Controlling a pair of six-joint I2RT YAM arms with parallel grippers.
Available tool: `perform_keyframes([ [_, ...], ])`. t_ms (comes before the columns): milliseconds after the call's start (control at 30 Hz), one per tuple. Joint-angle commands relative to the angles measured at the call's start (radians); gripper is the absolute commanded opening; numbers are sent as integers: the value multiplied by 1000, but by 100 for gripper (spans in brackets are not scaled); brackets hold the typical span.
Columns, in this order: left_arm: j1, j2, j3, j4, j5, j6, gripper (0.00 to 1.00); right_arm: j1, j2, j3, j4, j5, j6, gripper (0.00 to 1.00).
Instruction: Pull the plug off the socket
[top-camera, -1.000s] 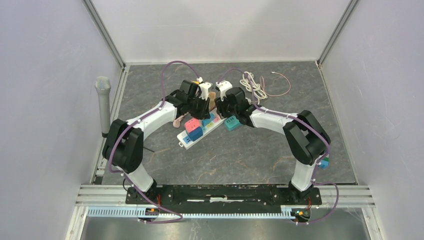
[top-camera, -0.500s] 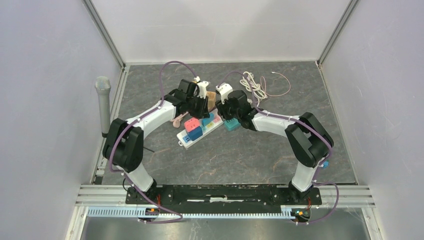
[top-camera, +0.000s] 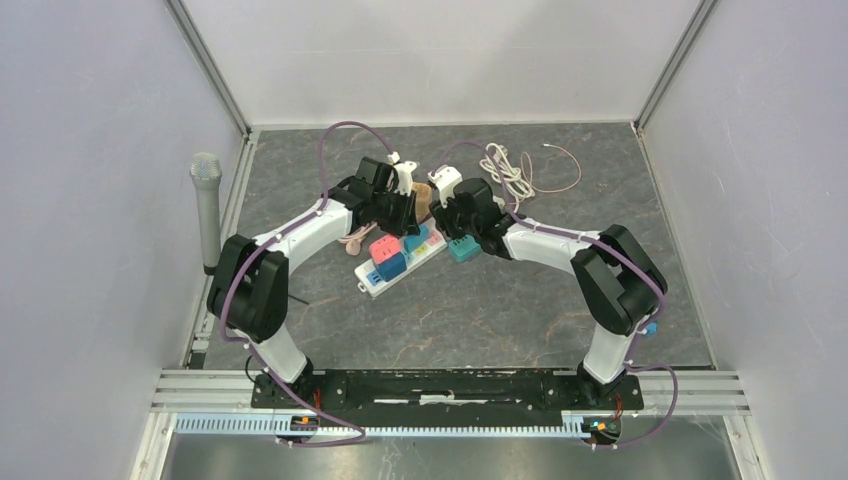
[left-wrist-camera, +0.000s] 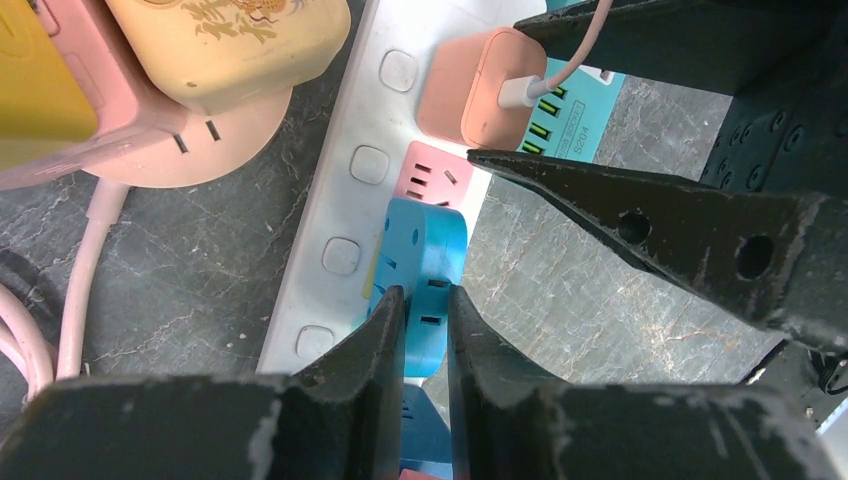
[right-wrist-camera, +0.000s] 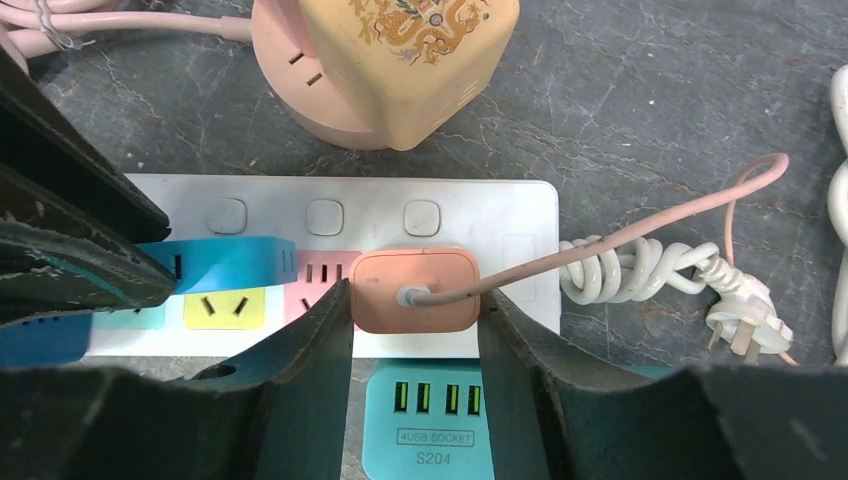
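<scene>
Readable lettering shows only on the teal USB block (right-wrist-camera: 435, 425), where we read "4USB SOCKET" and "S204". The cream cube (right-wrist-camera: 400, 45) bears a gold ornament but no readable words.

The peach plug (right-wrist-camera: 415, 290) sits in the white power strip (right-wrist-camera: 500, 215), at the end nearest the coiled white cord (right-wrist-camera: 625, 270). The right gripper (right-wrist-camera: 415, 300) has its fingers pressed against the plug's two sides. The fingers of the left gripper (left-wrist-camera: 425, 292) stand nearly together, tips over the blue adapter (left-wrist-camera: 425, 235); we cannot tell whether they press on it.

In the right wrist view that arm hides the strip's other end. From above, the strip lies in the middle of the table (top-camera: 520, 320), with bare surface toward the bases. A microphone (top-camera: 208, 215) stands at the left wall.
</scene>
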Motion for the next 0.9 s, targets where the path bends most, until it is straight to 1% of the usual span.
perform_keyframes([
  [0, 17, 60, -36, -79, -115, 5, 12, -23, -54, 21, 66, -107, 30, 0],
  [67, 17, 58, -46, -78, -116, 2, 12, -54, -66, -3, 112, -157, 77, 0],
  [100, 17, 58, -52, -75, -118, 1, 12, -48, -68, -2, 109, -146, 48, 0],
  [200, 17, 54, -62, -70, -118, -3, 12, 32, -65, 22, 64, -1, -81, 0],
  [233, 17, 53, -64, -70, -120, -4, 12, 47, -64, 23, 57, 29, -96, 0],
  [300, 17, 50, -67, -70, -124, -6, 12, 50, -73, 11, 71, 39, -93, 0],
  [333, 17, 48, -70, -70, -126, -4, 12, 45, -81, 0, 81, 38, -81, 0],
  [467, 17, 36, -85, -58, -123, 2, 12, -6, -102, -17, 128, -63, -6, 0],
  [533, 17, 37, -86, -56, -125, -1, 11, 1, -92, -2, 111, -66, -21, 0],
  [633, 17, 37, -86, -57, -131, -3, 11, 33, -92, 3, 95, -24, -58, 0],
  [733, 17, 36, -87, -57, -135, -3, 11, 24, -128, 26, 72, -4, -49, 0],
  [800, 17, 32, -92, -56, -135, -1, 11, -6, -164, 56, 66, -22, -11, 0],
  [867, 17, 31, -97, -56, -138, -3, 11, -47, -187, 80, 62, -82, 51, 0],
])
